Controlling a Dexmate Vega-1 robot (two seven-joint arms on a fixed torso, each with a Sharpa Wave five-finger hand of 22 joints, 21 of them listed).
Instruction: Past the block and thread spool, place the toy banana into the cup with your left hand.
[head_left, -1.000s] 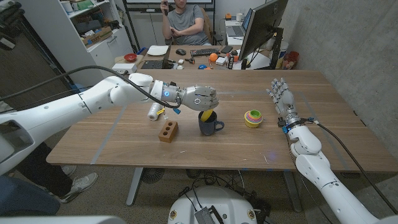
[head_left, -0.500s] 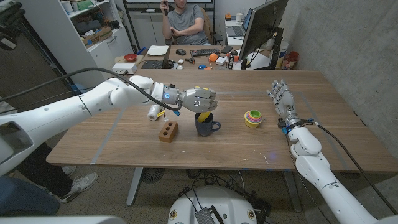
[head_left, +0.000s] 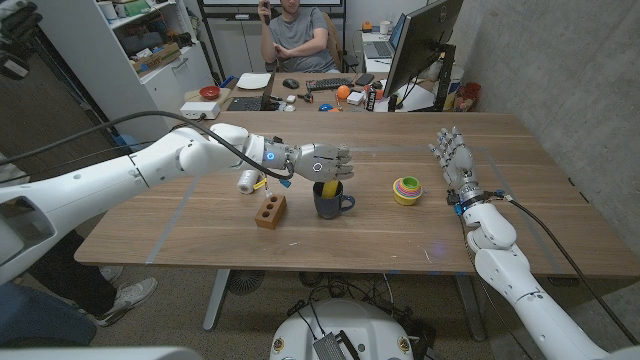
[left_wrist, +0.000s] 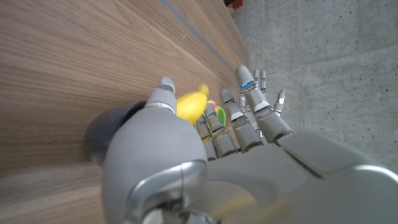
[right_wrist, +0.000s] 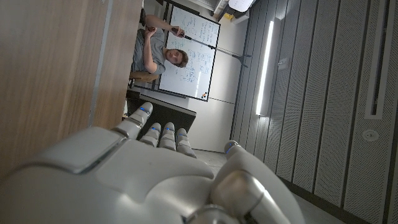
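The left hand (head_left: 323, 161) hangs right over the dark cup (head_left: 331, 202) on the bench (head_left: 520, 200). The yellow toy banana (head_left: 327, 187) stands in the cup, its tip sticking up. I cannot tell if the fingers (left_wrist: 244, 121) touch it. The block (head_left: 269, 211) and thread spool (head_left: 247, 181) sit just beside the cup. The right hand (head_left: 452, 156) stands far off with fingers apart, holding nothing.

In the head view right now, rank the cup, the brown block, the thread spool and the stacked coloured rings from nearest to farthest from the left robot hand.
1. Cup, directly beneath the left robot hand.
2. Brown block, on the hand's left, nearer the table's front edge.
3. Thread spool and stacked coloured rings: too close to call; spool under the forearm, rings towards the right robot hand.
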